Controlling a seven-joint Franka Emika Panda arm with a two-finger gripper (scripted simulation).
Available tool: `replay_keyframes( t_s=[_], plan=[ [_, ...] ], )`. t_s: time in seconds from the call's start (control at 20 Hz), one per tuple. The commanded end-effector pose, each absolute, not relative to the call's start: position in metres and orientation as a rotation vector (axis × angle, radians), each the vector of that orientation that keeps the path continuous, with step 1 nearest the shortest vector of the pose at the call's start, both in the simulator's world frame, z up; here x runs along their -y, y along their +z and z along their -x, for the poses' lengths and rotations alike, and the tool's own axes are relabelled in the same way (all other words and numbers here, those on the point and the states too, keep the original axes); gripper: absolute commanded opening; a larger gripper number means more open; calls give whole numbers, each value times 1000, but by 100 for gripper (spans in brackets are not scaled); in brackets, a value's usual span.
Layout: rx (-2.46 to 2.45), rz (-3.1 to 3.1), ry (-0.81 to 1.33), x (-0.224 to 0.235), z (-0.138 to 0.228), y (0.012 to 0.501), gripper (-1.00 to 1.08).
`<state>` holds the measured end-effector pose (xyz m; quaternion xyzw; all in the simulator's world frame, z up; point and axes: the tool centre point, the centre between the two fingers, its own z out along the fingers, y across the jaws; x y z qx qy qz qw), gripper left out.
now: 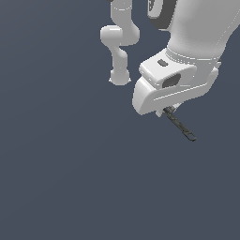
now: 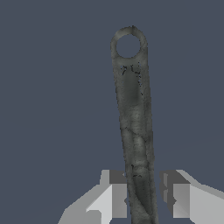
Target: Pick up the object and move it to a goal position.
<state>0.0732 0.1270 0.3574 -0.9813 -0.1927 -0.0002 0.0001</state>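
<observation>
In the exterior view, a plain dark slate-blue ground fills the picture; no edges or corners of it show. Toward the upper middle stand the white rounded links of the robot arm. To the exterior view's right of them, the bulky white wrist housing slopes down to the white two-fingered gripper, whose fingertips are mostly hidden under the housing. From beneath it the thin, dark grey-black rod with a small loop at its far end slants down toward the exterior view's right, loop end outermost. Whether the rod touches the ground cannot be told.

In the wrist view, the left grey finger pad sits against the rod, while the right pad lies just beside it with a narrow gap; the gripper's fingers stand on either side of the rod, and the loop points away from the fingers.
</observation>
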Motion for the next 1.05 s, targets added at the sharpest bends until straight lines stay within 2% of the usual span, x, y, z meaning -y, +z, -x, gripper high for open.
replay_keyframes(
  t_s=[0.0, 0.45, 1.0],
  plan=[
    [604, 3083, 0, -134, -77, 370, -100],
    [604, 3083, 0, -149, -86, 394, -100],
    [604, 3083, 0, -153, -89, 402, -100]
  ],
)
